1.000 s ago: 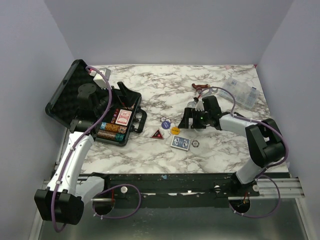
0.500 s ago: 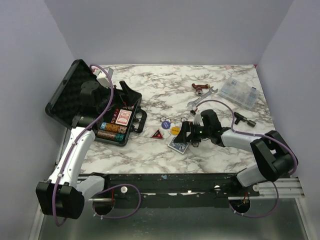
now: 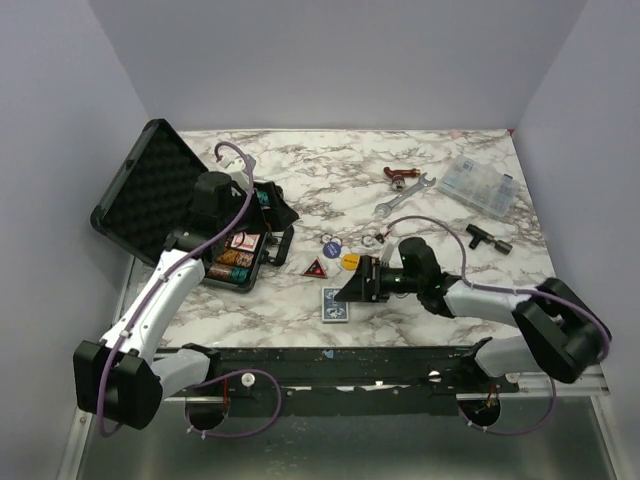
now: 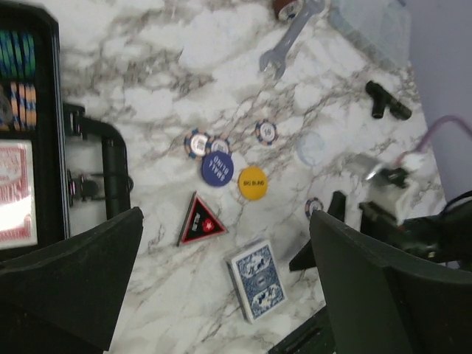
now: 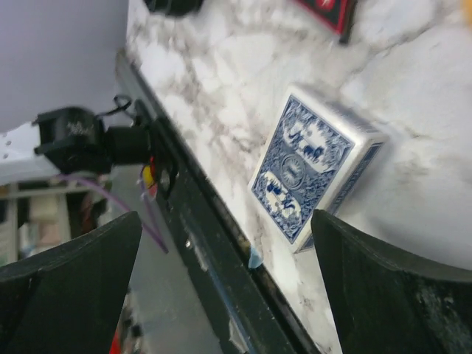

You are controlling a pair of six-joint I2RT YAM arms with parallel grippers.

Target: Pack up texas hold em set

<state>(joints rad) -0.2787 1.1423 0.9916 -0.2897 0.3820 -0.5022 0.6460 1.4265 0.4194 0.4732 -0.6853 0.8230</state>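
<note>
Since a second ago the blue card deck [image 3: 336,304] has slid toward 8 o'clock, from beside the yellow disc [image 3: 350,262] to the near edge of the marble table [image 3: 320,170]. The right gripper [image 5: 225,215] has its fingers spread wide and released. The deck lies flat just ahead of them, and no contact shows. The left gripper [image 4: 225,217] is likewise spread and holds nothing. It hangs at the 3 o'clock side of the open black briefcase [image 3: 140,195], having come off the lid. Inside the case sit the red deck [image 3: 243,241] and the rows of chips [image 3: 228,262]. The triangular disc [image 3: 315,268] and the blue disc [image 3: 331,249] lie between case and right gripper, with the silver wrench [image 3: 405,195] at their 1 o'clock.
</note>
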